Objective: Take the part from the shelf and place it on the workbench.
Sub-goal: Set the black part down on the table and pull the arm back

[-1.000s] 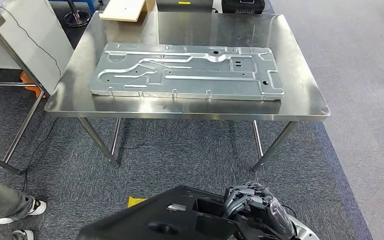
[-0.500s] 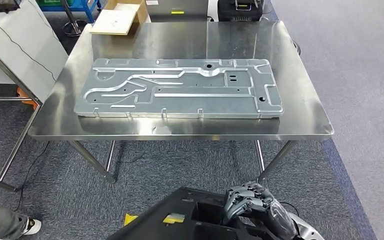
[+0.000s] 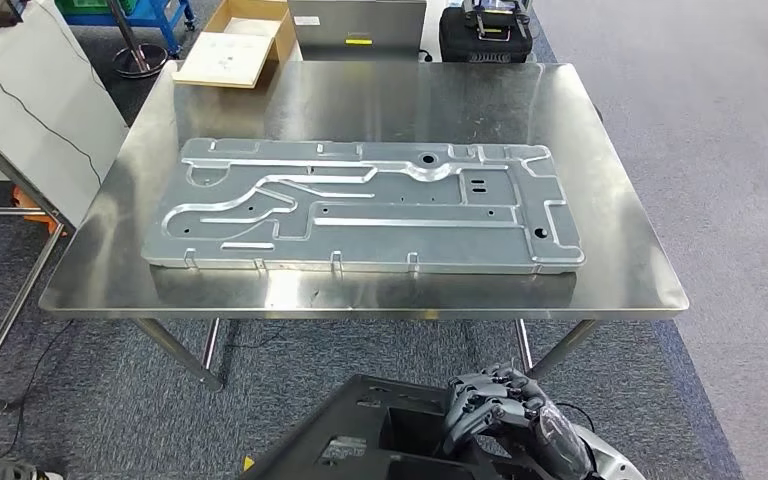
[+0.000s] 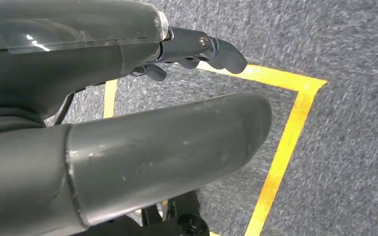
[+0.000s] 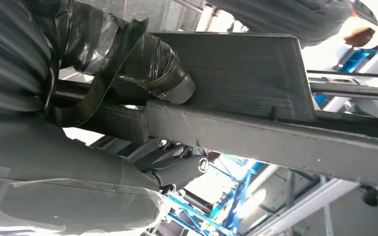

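Since a second ago the workbench (image 3: 620, 290) has drawn nearer in our head view: the camera moved. We see the part (image 3: 360, 440), a black moulded piece with recesses, low before its near edge. Our right hand (image 3: 500, 410) grips it, fingers curled over its top. Our left hand (image 4: 128, 123) hangs above carpet, fingers apart, holding nothing.

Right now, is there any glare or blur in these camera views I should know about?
Head view: sharp, with soft ceiling glare on the steel workbench. Right wrist view: bright backlight washes out the background behind the dark part. Left wrist view: the left hand looms close and soft.
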